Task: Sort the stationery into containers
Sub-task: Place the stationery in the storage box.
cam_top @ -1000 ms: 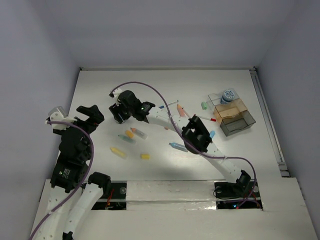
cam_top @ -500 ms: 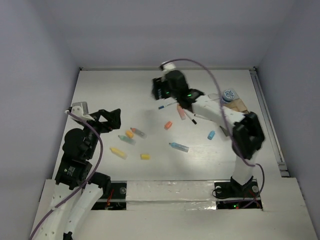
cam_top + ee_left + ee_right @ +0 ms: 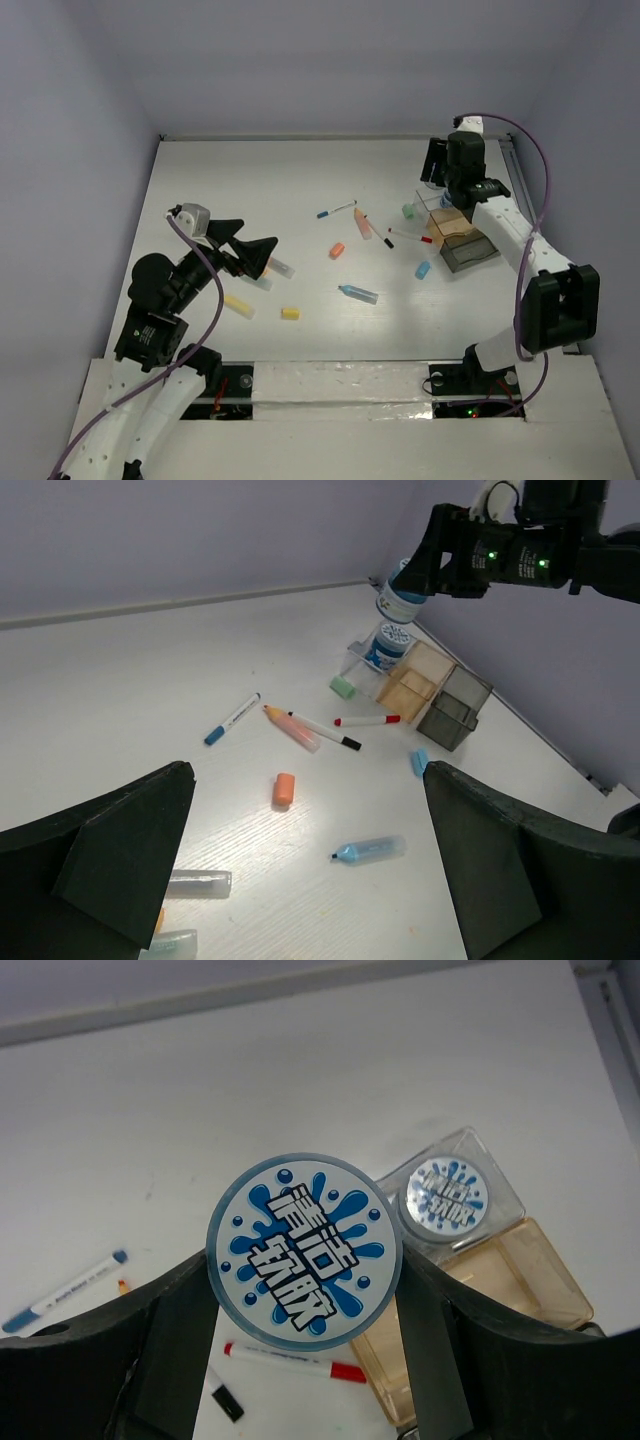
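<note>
Two rolls in play: right gripper (image 3: 305,1295) was clamped on one roll (image 3: 305,1250) just above the tray (image 3: 520,1260), presumably to join its twin (image 3: 447,1193) in the end compartment. Meanwhile the left gripper (image 3: 310,880) hung wide open, empty.

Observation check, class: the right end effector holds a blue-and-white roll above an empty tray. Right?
Not empty: the right end effector holds a roll above the tray, but a second roll already sits in its clear end compartment, as the right wrist view shows.
</note>
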Controlling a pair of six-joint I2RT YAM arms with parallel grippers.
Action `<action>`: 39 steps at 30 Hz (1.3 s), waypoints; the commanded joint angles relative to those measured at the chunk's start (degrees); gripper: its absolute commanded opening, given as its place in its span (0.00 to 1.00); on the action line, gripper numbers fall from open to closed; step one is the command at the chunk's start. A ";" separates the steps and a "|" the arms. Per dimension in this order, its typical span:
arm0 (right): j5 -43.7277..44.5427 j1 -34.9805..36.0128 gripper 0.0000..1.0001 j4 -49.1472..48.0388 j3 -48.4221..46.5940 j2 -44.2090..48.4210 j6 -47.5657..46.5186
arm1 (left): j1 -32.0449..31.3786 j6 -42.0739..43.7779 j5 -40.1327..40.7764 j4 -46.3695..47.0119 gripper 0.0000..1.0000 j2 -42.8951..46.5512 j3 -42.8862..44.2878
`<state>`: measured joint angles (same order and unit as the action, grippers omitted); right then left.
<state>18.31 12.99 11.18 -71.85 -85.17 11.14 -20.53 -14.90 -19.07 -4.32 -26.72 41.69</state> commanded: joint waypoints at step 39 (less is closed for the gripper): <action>-6.00 -6.84 0.56 -7.31 1.19 -12.83 1.96 | -0.21 1.36 -4.75 3.96 0.99 -1.76 -0.47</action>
<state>11.99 6.42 8.54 -69.25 -98.65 12.36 -20.53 -14.13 -22.55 -3.62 -28.40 41.67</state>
